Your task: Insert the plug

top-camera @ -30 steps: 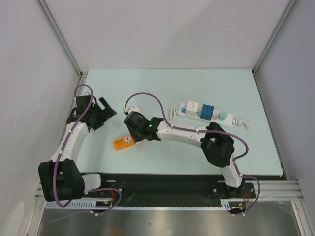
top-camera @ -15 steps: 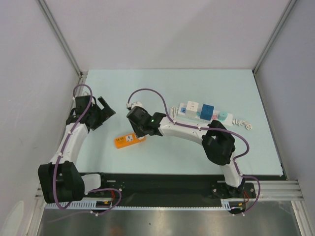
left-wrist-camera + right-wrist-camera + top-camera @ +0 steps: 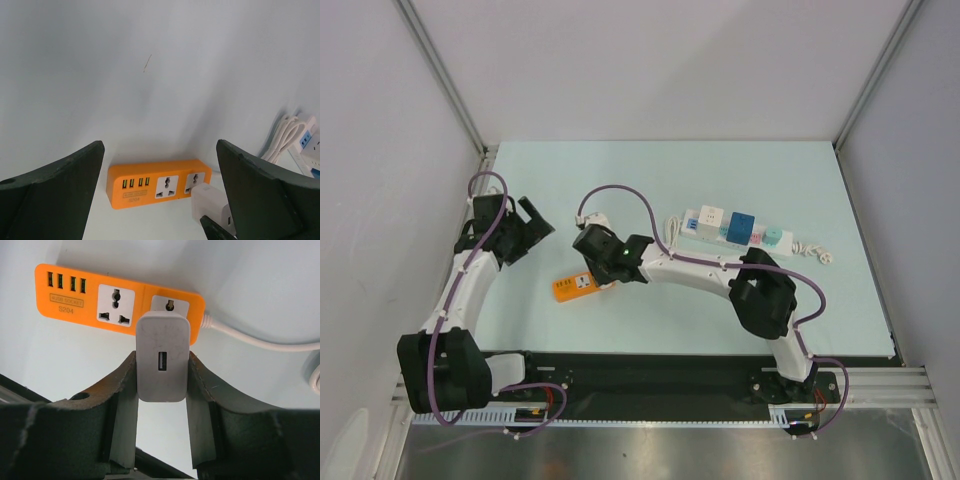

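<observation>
Surface (image 3: pixel 650 170) of pale blue-green fills the booth floor, with both arms bolted at its near edge. Of the two, the right arm (image 3: pixel 700 268) reaches leftward across the middle, and the left arm (image 3: pixel 470 280) stands up along the left side, its wrist turned toward the centre. A white power strip (image 3: pixel 786 243) lies at an angle toward the right rear of the surface, a bundled white cord (image 3: pixel 672 228) at its left end. An orange power strip (image 3: pixel 42 295) lies near the middle front, well apart from the white one, showing four small ports and two sockets on its top face; its own thin white cable (image 3: pixel 250 340) leaves from the right end in the right wrist view. The left fingers (image 3: pixel 532 222) are spread wide and hold nothing, hanging above bare surface to the left of the orange strip. The right fingers (image 3: pixel 592 268) are drawn in narrow on the two sides of a white charger (image 3: pixel 163 355), which is pinched between them directly over the orange strip's end socket; whether its prongs are in the socket cannot be told. The blue plug (image 3: pixel 741 226) sits on top of the white power strip, between a white block (image 3: pixel 710 218) and a teal block (image 3: pixel 772 237), far from both sets of fingers.
</observation>
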Controlling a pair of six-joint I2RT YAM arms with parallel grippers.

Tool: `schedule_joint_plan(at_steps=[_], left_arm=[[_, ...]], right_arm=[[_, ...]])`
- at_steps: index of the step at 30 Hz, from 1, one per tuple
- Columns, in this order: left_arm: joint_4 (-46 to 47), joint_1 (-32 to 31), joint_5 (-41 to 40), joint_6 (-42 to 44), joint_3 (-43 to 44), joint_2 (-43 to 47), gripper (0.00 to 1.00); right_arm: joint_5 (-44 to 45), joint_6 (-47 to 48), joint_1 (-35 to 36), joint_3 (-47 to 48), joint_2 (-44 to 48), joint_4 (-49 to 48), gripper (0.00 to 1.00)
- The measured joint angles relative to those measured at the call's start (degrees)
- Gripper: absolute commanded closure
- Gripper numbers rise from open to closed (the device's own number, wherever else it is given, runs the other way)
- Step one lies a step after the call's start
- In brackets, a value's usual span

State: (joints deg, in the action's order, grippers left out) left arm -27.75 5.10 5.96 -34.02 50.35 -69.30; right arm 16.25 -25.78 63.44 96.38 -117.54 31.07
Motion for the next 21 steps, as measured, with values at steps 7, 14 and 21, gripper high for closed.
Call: schedule_joint_plan(at_steps=[7,14,21], left_arm=[[0.0,0.0,-0.2,0.0,0.0,0.0,0.0],[-0.1,0.0,-0.8,0.0,0.0,0.7,0.0],[-0.1,0.1,-1.7,0.0,0.0,0.8,0.0]], right_arm=[[1.6,-1.0,0.2,0.2,0.0,1.8,1.0],[0.9,-1.2,-0.2,0.0,0.0,1.5,1.0],[-0.8,-1.5,-0.9,0.0,-0.4,0.4,1.0]])
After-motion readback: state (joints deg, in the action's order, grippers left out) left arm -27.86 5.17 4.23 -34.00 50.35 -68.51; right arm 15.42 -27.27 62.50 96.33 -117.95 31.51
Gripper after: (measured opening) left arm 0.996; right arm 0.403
